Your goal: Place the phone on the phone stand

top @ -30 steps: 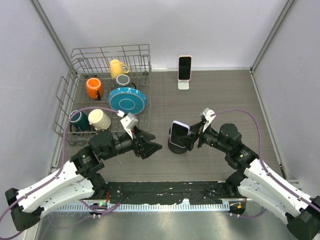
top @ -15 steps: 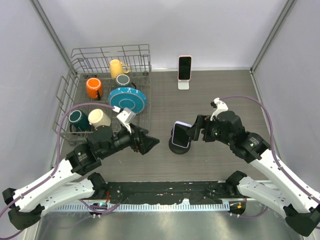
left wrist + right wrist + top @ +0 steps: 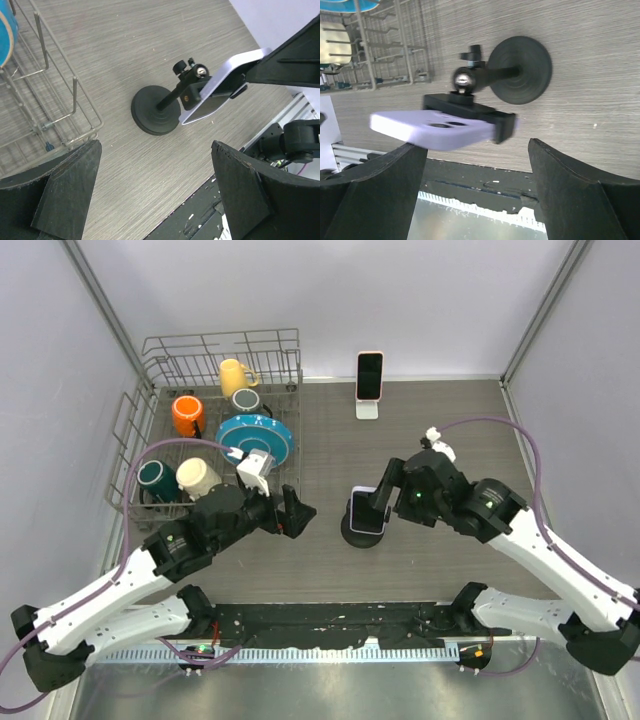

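The lavender rectangular phone [image 3: 366,510] contrasts with the matte black round-based metal stand [image 3: 360,537]. The wooden worktop [image 3: 440,430] is grey-brown with a fine streaked grain. The silver-grey wire rack [image 3: 180,350] on the left holds a yellow ceramic mug [image 3: 234,375], an orange ceramic mug [image 3: 187,414], a dark teal mug [image 3: 156,478], a cream mug [image 3: 199,479] and a bright teal round plate [image 3: 255,439]. At the far edge, the pink-edged phone [image 3: 369,375] has a black screen and the small plastic stand [image 3: 367,409] is white.

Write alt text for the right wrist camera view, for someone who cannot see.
A lilac phone sits clamped in a black phone stand on a grey wood-grain table. The open right gripper frames it; a wire dish rack shows top left.
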Controlling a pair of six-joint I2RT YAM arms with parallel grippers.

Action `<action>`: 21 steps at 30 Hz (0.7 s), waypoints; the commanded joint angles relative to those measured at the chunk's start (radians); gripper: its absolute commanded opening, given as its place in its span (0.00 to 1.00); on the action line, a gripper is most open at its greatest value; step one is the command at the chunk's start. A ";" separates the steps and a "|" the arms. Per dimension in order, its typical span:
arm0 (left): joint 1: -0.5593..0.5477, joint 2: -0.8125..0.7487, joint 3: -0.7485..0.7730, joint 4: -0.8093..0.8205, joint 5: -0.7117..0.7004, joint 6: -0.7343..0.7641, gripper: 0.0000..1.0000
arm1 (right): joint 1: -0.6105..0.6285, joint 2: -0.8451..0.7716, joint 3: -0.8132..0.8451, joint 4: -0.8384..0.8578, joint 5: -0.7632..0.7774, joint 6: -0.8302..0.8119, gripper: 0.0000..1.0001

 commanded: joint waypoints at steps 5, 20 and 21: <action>0.001 0.020 -0.013 0.072 -0.029 -0.014 0.95 | 0.229 0.219 0.261 -0.143 0.308 0.102 0.87; 0.016 -0.021 -0.078 0.075 0.007 0.020 0.95 | 0.368 0.409 0.306 -0.300 0.590 0.262 0.88; 0.016 -0.024 -0.085 0.084 0.004 0.020 0.95 | 0.370 0.412 0.309 -0.297 0.590 0.269 0.88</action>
